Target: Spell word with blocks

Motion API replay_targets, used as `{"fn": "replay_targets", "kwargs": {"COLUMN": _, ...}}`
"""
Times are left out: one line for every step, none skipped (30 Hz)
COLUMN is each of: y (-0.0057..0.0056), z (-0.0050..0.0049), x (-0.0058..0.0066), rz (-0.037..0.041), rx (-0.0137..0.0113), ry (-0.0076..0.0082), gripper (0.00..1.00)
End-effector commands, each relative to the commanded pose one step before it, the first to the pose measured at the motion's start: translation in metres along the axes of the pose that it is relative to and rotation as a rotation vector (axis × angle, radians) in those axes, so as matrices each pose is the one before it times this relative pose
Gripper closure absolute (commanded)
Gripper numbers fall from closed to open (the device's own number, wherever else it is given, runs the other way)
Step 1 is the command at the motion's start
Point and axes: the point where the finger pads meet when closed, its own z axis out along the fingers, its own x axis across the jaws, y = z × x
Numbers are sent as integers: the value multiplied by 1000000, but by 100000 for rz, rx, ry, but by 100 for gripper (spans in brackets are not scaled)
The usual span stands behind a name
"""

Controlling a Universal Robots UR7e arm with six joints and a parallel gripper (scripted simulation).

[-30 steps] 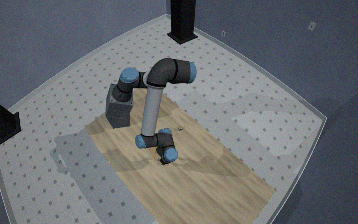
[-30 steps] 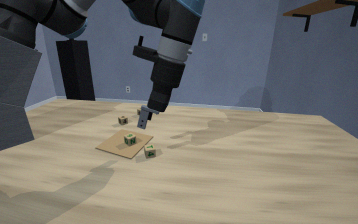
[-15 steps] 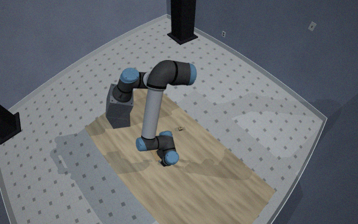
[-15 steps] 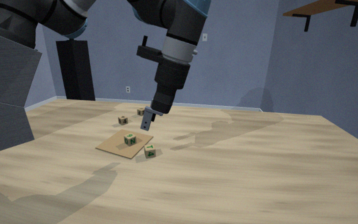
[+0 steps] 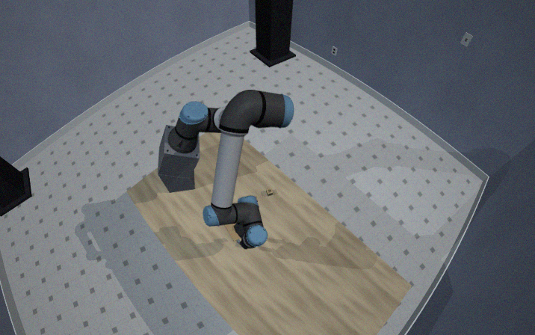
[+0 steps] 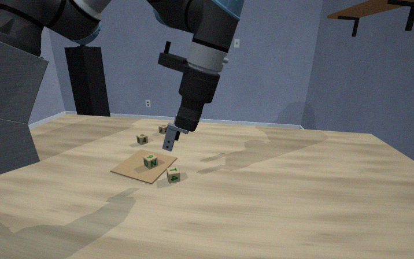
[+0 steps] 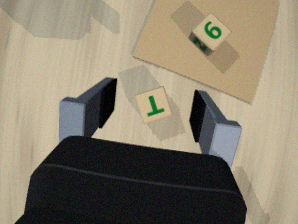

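A tan square mat point(image 6: 144, 165) lies on the wooden table; it also shows in the wrist view point(image 7: 209, 30). One block point(image 6: 150, 161) point(image 7: 212, 31) sits on the mat with a 9 or 6 on top and an N on one side. A block with T on top point(image 6: 173, 174) lies on the table just off the mat's corner; in the wrist view it point(image 7: 154, 104) shows below and between my fingers. My gripper point(image 7: 153, 100) point(image 6: 170, 139) is open and empty, held well above the table. Two more blocks point(image 6: 142, 139) point(image 6: 162, 129) lie on the table beyond the mat.
The robot base block point(image 5: 178, 161) stands at the table's near-left end. One small block point(image 5: 270, 192) shows on the table to the right of the arm. Black pillars point(image 5: 273, 29) stand on the floor away from the table.
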Motion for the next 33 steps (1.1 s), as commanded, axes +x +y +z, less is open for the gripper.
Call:
{"fn": "replay_targets", "kwargs": {"y": 817, "z": -704, "x": -463, "rz": -126, "rx": -107, "ry": -132, "gripper": 0}}
{"fn": "replay_targets", "kwargs": {"y": 0, "z": 0, "x": 0, "rz": 0, "rx": 0, "ry": 0, "gripper": 0}}
{"fn": "replay_targets", "kwargs": {"y": 0, "z": 0, "x": 0, "rz": 0, "rx": 0, "ry": 0, "gripper": 0}}
{"fn": "replay_targets", "kwargs": {"y": 0, "z": 0, "x": 0, "rz": 0, "rx": 0, "ry": 0, "gripper": 0}}
{"fn": "replay_targets", "kwargs": {"y": 0, "z": 0, "x": 0, "rz": 0, "rx": 0, "ry": 0, "gripper": 0}}
{"fn": "replay_targets", "kwargs": {"y": 0, "z": 0, "x": 0, "rz": 0, "rx": 0, "ry": 0, "gripper": 0}}
{"fn": "replay_targets", "kwargs": {"y": 0, "z": 0, "x": 0, "rz": 0, "rx": 0, "ry": 0, "gripper": 0}}
{"fn": "replay_targets", "kwargs": {"y": 0, "z": 0, "x": 0, "rz": 0, "rx": 0, "ry": 0, "gripper": 0}}
{"fn": "replay_targets", "kwargs": {"y": 0, "z": 0, "x": 0, "rz": 0, "rx": 0, "ry": 0, "gripper": 0}}
{"fn": "replay_targets", "kwargs": {"y": 0, "z": 0, "x": 0, "rz": 0, "rx": 0, "ry": 0, "gripper": 0}}
{"fn": "replay_targets", "kwargs": {"y": 0, "z": 0, "x": 0, "rz": 0, "rx": 0, "ry": 0, "gripper": 0}}
{"fn": "replay_targets", "kwargs": {"y": 0, "z": 0, "x": 0, "rz": 0, "rx": 0, "ry": 0, "gripper": 0}}
{"fn": "replay_targets", "kwargs": {"y": 0, "z": 0, "x": 0, "rz": 0, "rx": 0, "ry": 0, "gripper": 0}}
{"fn": "replay_targets", "kwargs": {"y": 0, "z": 0, "x": 0, "rz": 0, "rx": 0, "ry": 0, "gripper": 0}}
{"fn": "replay_targets", "kwargs": {"y": 0, "z": 0, "x": 0, "rz": 0, "rx": 0, "ry": 0, "gripper": 0}}
{"fn": "replay_targets", "kwargs": {"y": 0, "z": 0, "x": 0, "rz": 0, "rx": 0, "ry": 0, "gripper": 0}}
{"fn": "replay_targets", "kwargs": {"y": 0, "z": 0, "x": 0, "rz": 0, "rx": 0, "ry": 0, "gripper": 0}}
{"fn": "replay_targets", "kwargs": {"y": 0, "z": 0, "x": 0, "rz": 0, "rx": 0, "ry": 0, "gripper": 0}}
{"fn": "replay_targets", "kwargs": {"y": 0, "z": 0, "x": 0, "rz": 0, "rx": 0, "ry": 0, "gripper": 0}}
{"fn": "replay_targets", "kwargs": {"y": -513, "z": 55, "x": 291, "rz": 142, "rx": -33, "ry": 74, "gripper": 0}}
{"fn": "replay_targets", "kwargs": {"y": -577, "z": 107, "x": 135, "rz": 185, "rx": -26, "ry": 30, "gripper": 0}}
{"fn": "replay_targets", "kwargs": {"y": -1168, "z": 73, "x": 256, "rz": 422, "rx": -108, "ry": 54, "gripper": 0}}
{"fn": "replay_targets", "kwargs": {"y": -559, "z": -747, "x": -33, "rz": 610, "rx": -376, "ry": 1, "gripper": 0}}
{"fn": "replay_targets", "kwargs": {"y": -1192, "z": -272, "x": 114, "rz": 923, "rx": -420, "ry": 51, "gripper": 0}}
{"fn": "replay_targets", "kwargs": {"y": -1681, "z": -215, "x": 483, "rz": 1205, "rx": -534, "ry": 47, "gripper": 0}}
{"fn": "replay_targets", "kwargs": {"y": -2184, "z": -292, "x": 621, "rz": 1556, "rx": -690, "ry": 69, "gripper": 0}}
{"fn": "replay_targets", "kwargs": {"y": 0, "z": 0, "x": 0, "rz": 0, "rx": 0, "ry": 0, "gripper": 0}}
{"fn": "replay_targets", "kwargs": {"y": 0, "z": 0, "x": 0, "rz": 0, "rx": 0, "ry": 0, "gripper": 0}}
{"fn": "replay_targets", "kwargs": {"y": -2701, "z": -382, "x": 757, "rz": 1909, "rx": -845, "ry": 96, "gripper": 0}}
{"fn": "replay_targets", "kwargs": {"y": -3218, "z": -485, "x": 883, "rz": 2253, "rx": -996, "ry": 129, "gripper": 0}}
{"fn": "replay_targets", "kwargs": {"y": -3719, "z": -601, "x": 995, "rz": 2575, "rx": -1136, "ry": 169, "gripper": 0}}
{"fn": "replay_targets", "kwargs": {"y": -4191, "z": -729, "x": 1087, "rz": 2867, "rx": -1262, "ry": 215, "gripper": 0}}
{"fn": "replay_targets", "kwargs": {"y": -3753, "z": -703, "x": 930, "rz": 2535, "rx": -1112, "ry": 213, "gripper": 0}}
